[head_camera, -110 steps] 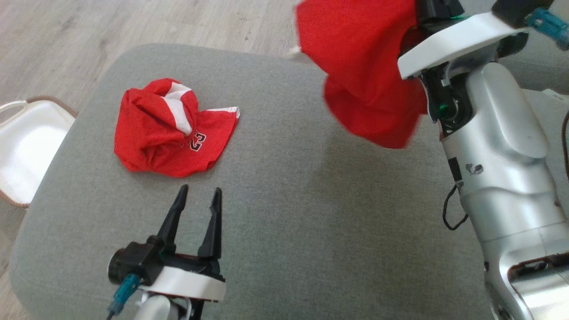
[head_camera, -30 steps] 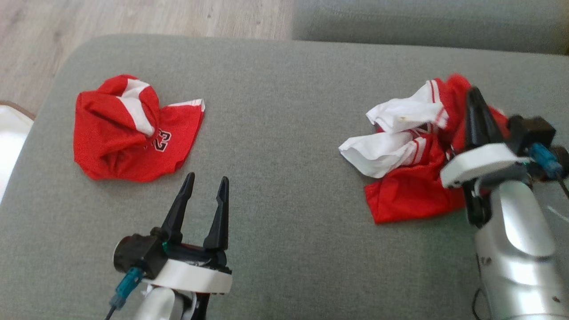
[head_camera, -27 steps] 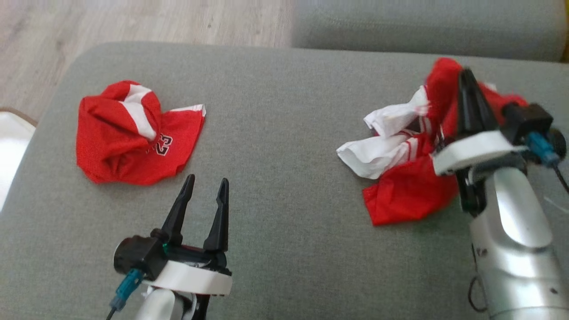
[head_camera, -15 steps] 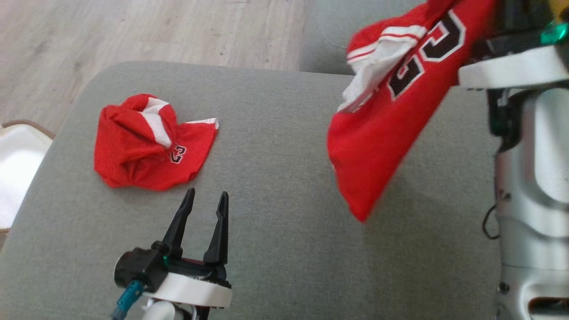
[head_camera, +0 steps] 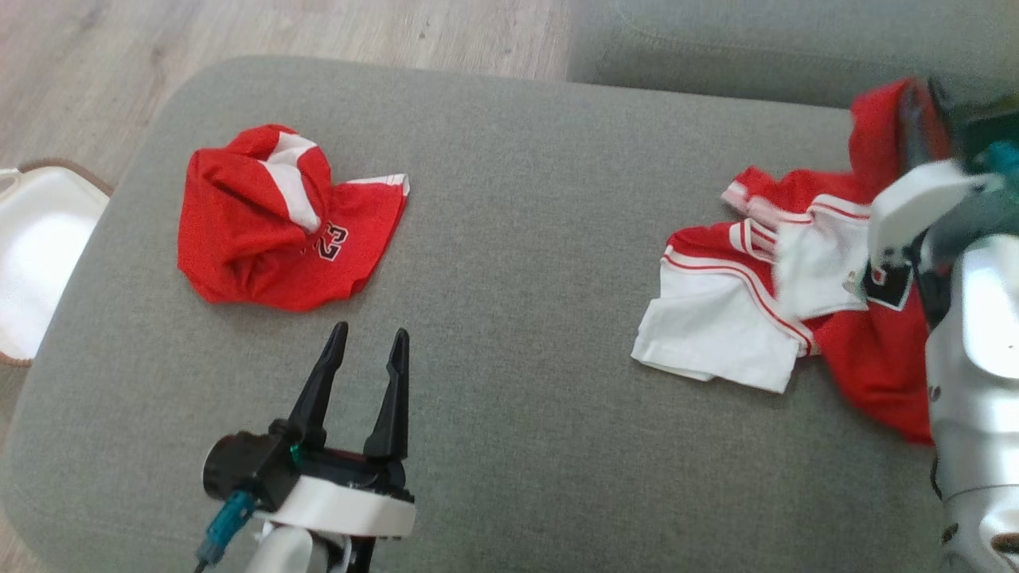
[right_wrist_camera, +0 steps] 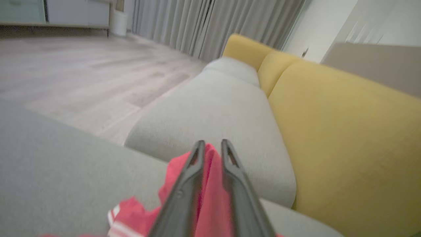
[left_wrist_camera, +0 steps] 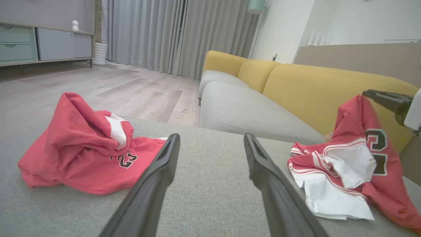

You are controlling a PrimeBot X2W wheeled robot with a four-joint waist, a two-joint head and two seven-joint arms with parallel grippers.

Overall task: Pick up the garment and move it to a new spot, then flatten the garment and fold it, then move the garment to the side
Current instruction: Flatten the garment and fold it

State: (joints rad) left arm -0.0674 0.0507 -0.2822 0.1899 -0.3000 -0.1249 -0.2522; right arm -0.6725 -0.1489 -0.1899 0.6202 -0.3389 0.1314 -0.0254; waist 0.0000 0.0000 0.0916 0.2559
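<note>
On the right side of the grey cushion (head_camera: 517, 414) lies the garment (head_camera: 720, 342), a red and white jersey. It is mostly heaped on the seat, with one red corner lifted up. The right gripper (right_wrist_camera: 212, 144) has its two fingers almost together with red cloth pinched between them, so we judge that it grips this raised corner. The left gripper (head_camera: 369, 331) hovers near the front of the cushion with fingers spread and nothing between them, well apart from the garment. A second jersey (head_camera: 271, 239) lies crumpled on the left side, untouched. We expect the garment to be very light and completely soft: it will keep no shape, and it sags and folds on itself when lifted from one point. The cloth looks thin and smooth, so a shallow pinch may slip. For the flattening, we think it is better to hold it at two places far from each other, such as both shoulders or two hem corners, one gripper on each. Which edge is the hem we cannot tell from the heap.
</note>
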